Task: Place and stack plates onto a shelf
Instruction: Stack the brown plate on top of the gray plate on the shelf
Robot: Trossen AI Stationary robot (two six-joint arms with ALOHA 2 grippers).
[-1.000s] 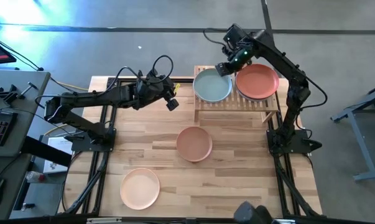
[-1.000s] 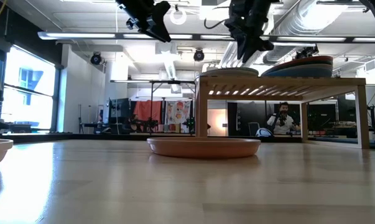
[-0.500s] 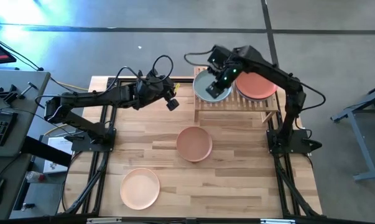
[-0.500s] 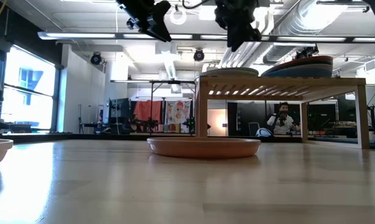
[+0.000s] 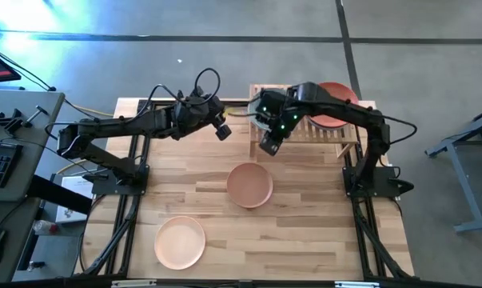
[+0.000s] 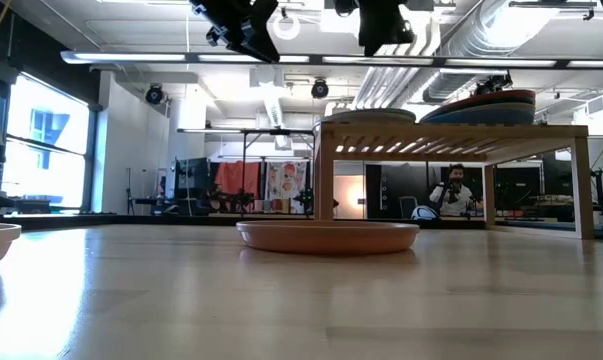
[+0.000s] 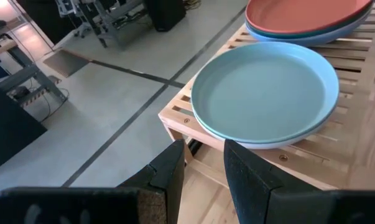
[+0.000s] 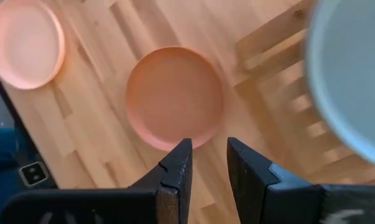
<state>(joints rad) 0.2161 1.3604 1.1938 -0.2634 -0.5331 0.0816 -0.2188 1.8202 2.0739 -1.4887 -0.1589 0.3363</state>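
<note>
On the shelf (image 5: 304,134) at the table's twelve o'clock edge I already have two stacks: a pale blue plate (image 7: 265,93) on top of an off-white one at the nine o'clock end, and an orange-red plate (image 7: 308,14) over a blue one at the three o'clock end. So four plates that I can see are up there, as far as these views let me count. Two are left on the table (image 5: 304,224): the tan-pink plate (image 5: 249,184) near the middle, just toward six o'clock from the shelf, and the peach plate (image 5: 180,242) well apart from it, out toward seven o'clock. My right jaws (image 5: 269,142) hang empty in the air off the shelf's nine o'clock corner, fingers parted with a narrow gap and nothing between them, looking down on the tan-pink plate, which I judge to be my next pick. My left jaws (image 7: 200,163) wait high at about ten o'clock of the shelf, likewise parted a little and holding nothing. I reckon the job is past halfway, with at least these two plates still to lift and stack.
</note>
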